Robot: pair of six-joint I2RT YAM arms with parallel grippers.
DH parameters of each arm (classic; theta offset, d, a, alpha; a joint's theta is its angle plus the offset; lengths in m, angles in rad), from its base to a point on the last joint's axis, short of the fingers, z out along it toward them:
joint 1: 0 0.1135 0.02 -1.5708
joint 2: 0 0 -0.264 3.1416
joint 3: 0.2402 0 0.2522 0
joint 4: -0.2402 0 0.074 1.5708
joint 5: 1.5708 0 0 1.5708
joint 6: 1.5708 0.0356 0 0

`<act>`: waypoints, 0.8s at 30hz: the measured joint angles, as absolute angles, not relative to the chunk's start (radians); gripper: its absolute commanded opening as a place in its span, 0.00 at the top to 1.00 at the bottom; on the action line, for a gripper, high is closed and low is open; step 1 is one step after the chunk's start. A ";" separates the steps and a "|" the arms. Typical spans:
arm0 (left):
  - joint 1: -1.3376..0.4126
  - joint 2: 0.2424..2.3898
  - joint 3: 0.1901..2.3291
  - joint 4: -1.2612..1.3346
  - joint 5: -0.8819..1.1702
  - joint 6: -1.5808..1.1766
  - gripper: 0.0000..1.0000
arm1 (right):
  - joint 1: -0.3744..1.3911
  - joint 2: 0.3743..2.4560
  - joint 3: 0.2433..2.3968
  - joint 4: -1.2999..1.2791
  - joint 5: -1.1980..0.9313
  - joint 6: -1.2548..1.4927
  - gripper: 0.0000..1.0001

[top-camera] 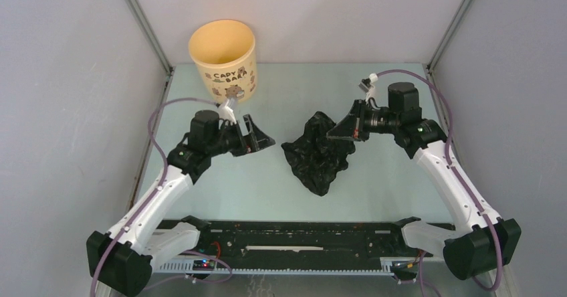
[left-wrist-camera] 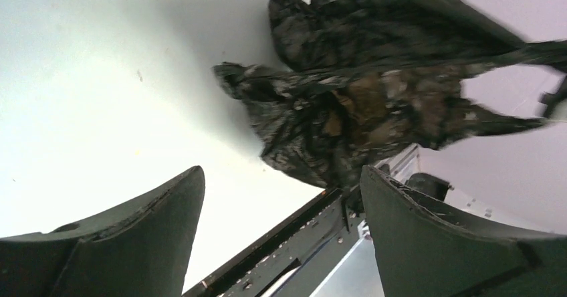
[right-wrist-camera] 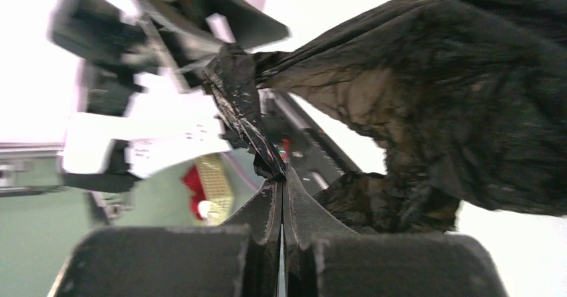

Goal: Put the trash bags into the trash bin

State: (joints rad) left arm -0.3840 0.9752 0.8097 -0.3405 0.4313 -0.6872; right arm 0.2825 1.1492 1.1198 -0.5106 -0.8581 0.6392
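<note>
A crumpled black trash bag hangs from my right gripper above the middle of the table. My right gripper is shut on a fold of the bag; the right wrist view shows the pinched plastic rising from the closed fingertips, with the bag's bulk to the right. My left gripper is open and empty, left of the bag and apart from it; the left wrist view shows the bag beyond my spread fingers. The pale yellow trash bin stands upright and open at the back left.
The table is pale green with grey enclosure walls on three sides and metal posts at the back corners. A black rail runs along the near edge between the arm bases.
</note>
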 measured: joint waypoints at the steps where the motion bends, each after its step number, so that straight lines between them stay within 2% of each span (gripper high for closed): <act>1: -0.368 0.971 0.768 -0.318 0.437 -0.718 0.11 | 0.270 1.153 1.118 -0.469 -0.888 0.694 1.00; 6: -0.302 0.954 0.625 -0.216 0.480 -0.851 0.15 | 0.265 1.206 1.117 -0.173 -0.958 1.034 1.00; 11: -0.255 0.916 0.613 -0.165 0.487 -0.899 0.17 | 0.287 1.308 1.114 0.238 -1.003 1.431 1.00; 15: -0.237 0.871 0.613 -0.152 0.482 -0.901 0.18 | 0.207 1.316 1.040 0.487 -1.037 1.657 1.00; 20: -0.237 0.847 0.613 -0.170 0.463 -0.899 0.16 | 0.088 1.247 0.939 0.408 -1.049 1.630 1.00; 24: -0.236 0.812 0.616 -0.216 0.416 -0.890 0.12 | 0.188 1.234 0.986 0.247 -1.032 1.505 1.00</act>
State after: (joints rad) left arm -0.2356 0.8116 0.6159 -0.2161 0.4160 -0.8898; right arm 0.1883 1.2335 0.9863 0.2474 -1.0317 1.5055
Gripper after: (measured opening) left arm 0.850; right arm 0.006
